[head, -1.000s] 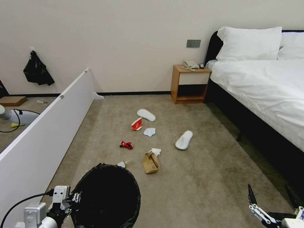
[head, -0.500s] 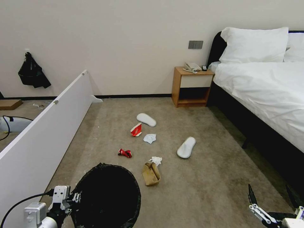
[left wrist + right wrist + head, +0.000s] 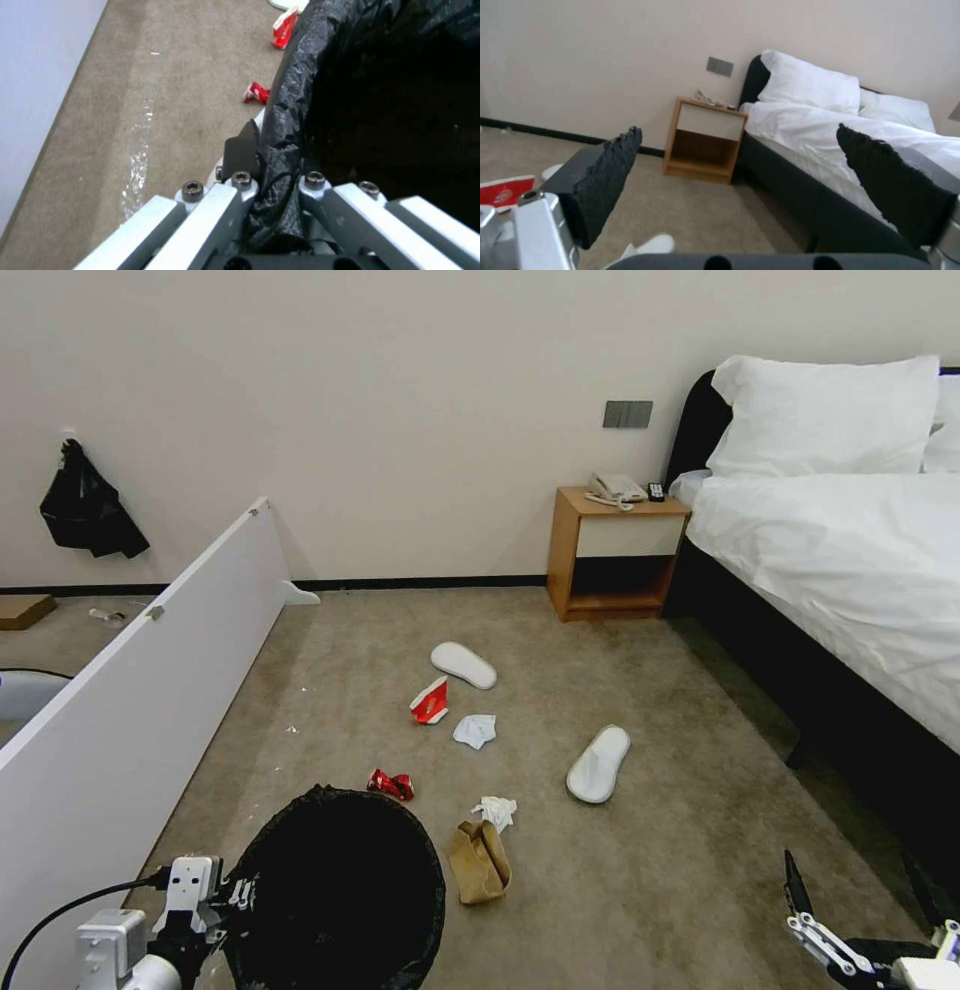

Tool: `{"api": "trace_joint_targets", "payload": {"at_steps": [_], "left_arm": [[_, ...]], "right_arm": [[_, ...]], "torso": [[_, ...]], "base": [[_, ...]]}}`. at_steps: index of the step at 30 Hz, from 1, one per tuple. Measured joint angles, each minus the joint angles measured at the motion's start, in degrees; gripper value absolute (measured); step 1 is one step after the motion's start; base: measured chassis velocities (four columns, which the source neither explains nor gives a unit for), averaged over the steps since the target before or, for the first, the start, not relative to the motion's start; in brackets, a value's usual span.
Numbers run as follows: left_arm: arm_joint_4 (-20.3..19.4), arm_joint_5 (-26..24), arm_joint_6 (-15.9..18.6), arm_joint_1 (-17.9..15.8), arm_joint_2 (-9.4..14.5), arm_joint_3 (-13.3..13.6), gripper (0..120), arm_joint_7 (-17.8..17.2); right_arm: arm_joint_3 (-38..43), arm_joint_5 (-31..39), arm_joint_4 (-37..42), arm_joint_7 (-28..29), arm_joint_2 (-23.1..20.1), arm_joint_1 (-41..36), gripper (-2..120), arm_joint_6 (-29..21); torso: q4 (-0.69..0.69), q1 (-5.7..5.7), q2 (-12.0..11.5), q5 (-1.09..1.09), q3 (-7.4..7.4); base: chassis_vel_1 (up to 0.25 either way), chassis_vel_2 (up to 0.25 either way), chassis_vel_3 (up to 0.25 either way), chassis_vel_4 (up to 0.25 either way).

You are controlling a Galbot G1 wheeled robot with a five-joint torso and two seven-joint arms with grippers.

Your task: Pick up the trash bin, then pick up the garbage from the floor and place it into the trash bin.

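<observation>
Left gripper (image 3: 272, 180) is pinching the trash bin (image 3: 340, 890) rim w/ liner, so you carry it low-left beside the garbage (image 3: 478, 860). Right gripper (image 3: 740, 187) spread wide, empty, free for pickups.

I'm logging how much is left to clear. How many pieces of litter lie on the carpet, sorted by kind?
White slippers: 2
White tissues: 2
Red-and-white carton: 1
Crushed red can: 1
Brown paper bag: 1
Total: 7
</observation>
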Motion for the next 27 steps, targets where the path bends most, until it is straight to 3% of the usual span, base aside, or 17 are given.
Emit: {"api": "trace_joint_targets", "payload": {"at_steps": [8, 27], "left_arm": [[0.00, 0.00, 0.00, 0.05, -0.12, 0.01, 3, -0.07], [0.04, 0.24, -0.02, 0.33, -0.33, 0.12, 3, -0.16]], "right_arm": [[0.24, -0.28, -0.30, 0.22, 0.00, 0.33, 100, 0.27], [0.66, -0.57, -1.17, 0.76, 0.07, 0.83, 100, 0.96]], "torso": [[0.00, 0.01, 0.00, 0.00, 0.01], [0.00, 0.00, 0.00, 0.00, -0.01]], "base": [[-0.121, 0.111, 0.111, -0.121], [-0.004, 0.007, 0.007, -0.003]]}}
